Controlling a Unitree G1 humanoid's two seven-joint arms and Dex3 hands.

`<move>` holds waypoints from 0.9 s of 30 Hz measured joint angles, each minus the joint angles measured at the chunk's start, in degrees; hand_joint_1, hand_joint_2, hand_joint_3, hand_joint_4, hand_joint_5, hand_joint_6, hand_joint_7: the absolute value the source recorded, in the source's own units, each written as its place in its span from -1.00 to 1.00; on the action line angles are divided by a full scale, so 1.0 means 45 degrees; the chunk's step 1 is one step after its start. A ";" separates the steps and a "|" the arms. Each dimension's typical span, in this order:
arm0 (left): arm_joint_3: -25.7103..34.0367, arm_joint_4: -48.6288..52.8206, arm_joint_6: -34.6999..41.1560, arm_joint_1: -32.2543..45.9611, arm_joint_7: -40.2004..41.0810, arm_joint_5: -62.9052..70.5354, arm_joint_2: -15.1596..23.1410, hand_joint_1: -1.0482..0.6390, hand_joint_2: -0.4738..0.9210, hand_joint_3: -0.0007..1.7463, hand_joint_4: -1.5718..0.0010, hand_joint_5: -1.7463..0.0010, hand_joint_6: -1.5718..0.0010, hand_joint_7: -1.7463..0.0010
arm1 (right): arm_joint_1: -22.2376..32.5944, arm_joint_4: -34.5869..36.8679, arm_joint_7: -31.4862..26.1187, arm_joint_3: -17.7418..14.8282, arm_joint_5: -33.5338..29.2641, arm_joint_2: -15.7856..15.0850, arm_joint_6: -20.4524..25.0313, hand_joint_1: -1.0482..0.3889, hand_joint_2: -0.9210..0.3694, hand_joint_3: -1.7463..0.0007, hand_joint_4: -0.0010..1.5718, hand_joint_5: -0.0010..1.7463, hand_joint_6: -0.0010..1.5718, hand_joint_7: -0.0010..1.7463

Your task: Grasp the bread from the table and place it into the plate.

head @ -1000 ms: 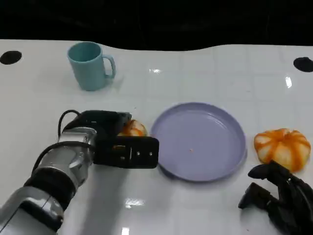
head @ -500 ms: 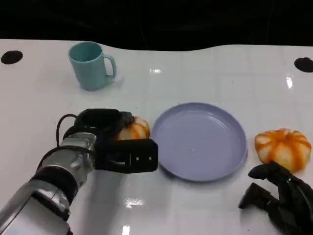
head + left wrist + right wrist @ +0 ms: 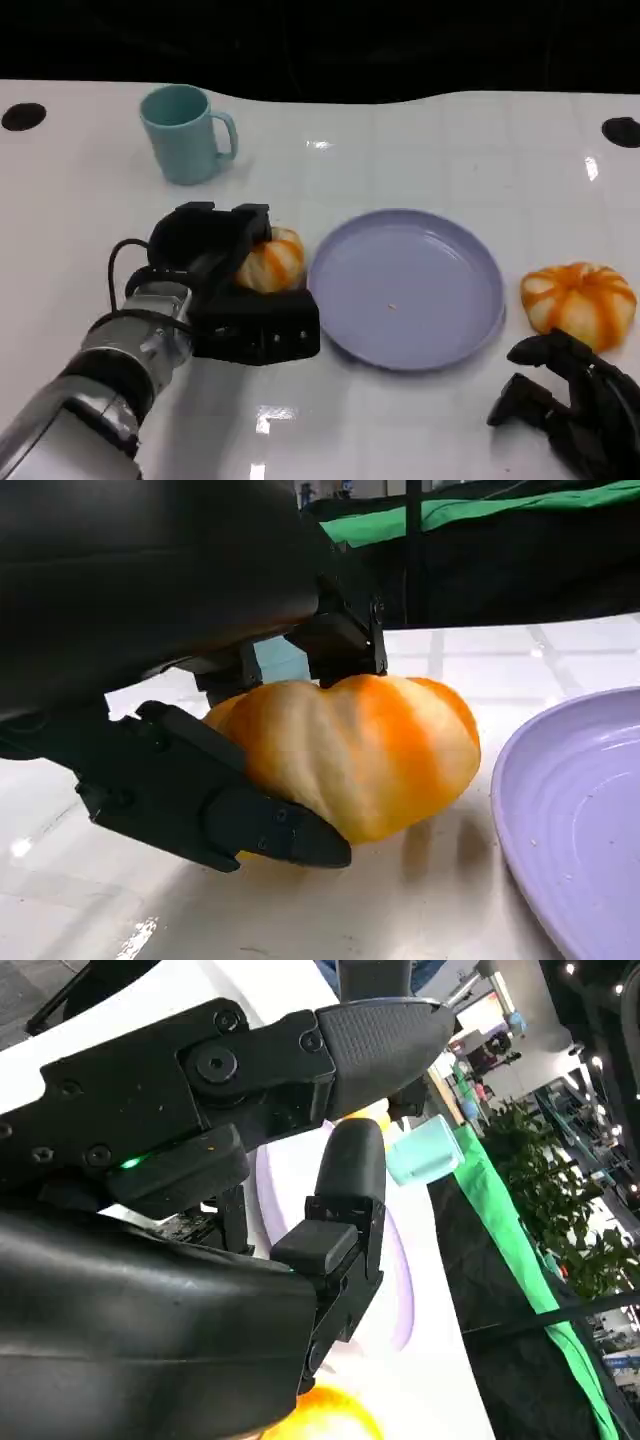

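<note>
Bread [image 3: 272, 262]: gripped by left hand [image 3: 222, 262], fingers [image 3: 215, 800] closed on its near and far sides, just above table [image 3: 420, 150], beside plate [image 3: 410, 290]. Right hand [image 3: 575, 405]: fingers apart, holding nothing, near second bread [image 3: 578, 303].

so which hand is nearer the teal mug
Left. The left hand is around the bread just in front of the teal mug; the right hand sits at the table's near right corner, beyond the plate.

Bread [image 3: 271, 261] left of plate [image 3: 407, 290]; second bread [image 3: 578, 303] right; mug [image 3: 187, 134] behind, far left.
</note>
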 measured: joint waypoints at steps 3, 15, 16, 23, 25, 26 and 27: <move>0.0139 -0.0252 0.0356 -0.0002 0.0111 -0.0063 0.0011 0.03 0.96 -0.50 -0.07 -1.00 0.33 -0.94 | -0.0100 0.0147 0.0116 -0.0022 0.0020 -0.0014 -0.0001 -0.27 -1.00 0.75 -0.15 0.70 -0.22 0.31; 0.1256 -0.2402 0.0611 -0.0302 0.0667 -0.1093 0.0065 0.03 0.82 -0.34 -0.10 -1.00 0.17 -0.76 | -0.0407 0.0604 0.0282 -0.0036 0.0029 -0.0057 -0.0226 -0.26 -1.00 0.71 -0.18 0.71 -0.25 0.32; 0.1258 -0.2446 0.0587 -0.0302 0.0666 -0.1122 0.0065 0.07 0.69 -0.12 -0.10 -1.00 0.20 -0.90 | -0.0415 0.0617 0.0281 -0.0036 0.0029 -0.0057 -0.0235 -0.26 -1.00 0.73 -0.17 0.70 -0.24 0.32; 0.1537 -0.2778 -0.2284 -0.0150 0.0001 -0.1970 0.0091 0.14 0.48 0.22 -0.09 -1.00 0.15 -1.00 | -0.0453 0.0665 0.0287 -0.0063 0.0063 -0.0055 -0.0213 -0.26 -1.00 0.73 -0.17 0.68 -0.23 0.31; 0.1568 -0.2762 -0.3181 -0.0155 -0.0153 -0.2124 0.0055 0.12 0.37 0.39 -0.13 -1.00 0.12 -1.00 | -0.0458 0.0675 0.0294 -0.0066 0.0116 -0.0055 -0.0191 -0.27 -1.00 0.74 -0.16 0.68 -0.22 0.32; 0.1552 -0.2718 -0.3485 -0.0168 -0.0208 -0.2122 0.0012 0.11 0.35 0.43 -0.14 -1.00 0.11 -1.00 | -0.0458 0.0674 0.0284 -0.0065 0.0119 -0.0055 -0.0184 -0.27 -1.00 0.75 -0.15 0.68 -0.22 0.32; 0.1520 -0.2627 -0.3717 -0.0193 -0.0303 -0.2115 -0.0047 0.11 0.33 0.45 -0.14 -1.00 0.11 -1.00 | -0.0459 0.0671 0.0272 -0.0066 0.0123 -0.0056 -0.0174 -0.27 -1.00 0.75 -0.15 0.68 -0.22 0.32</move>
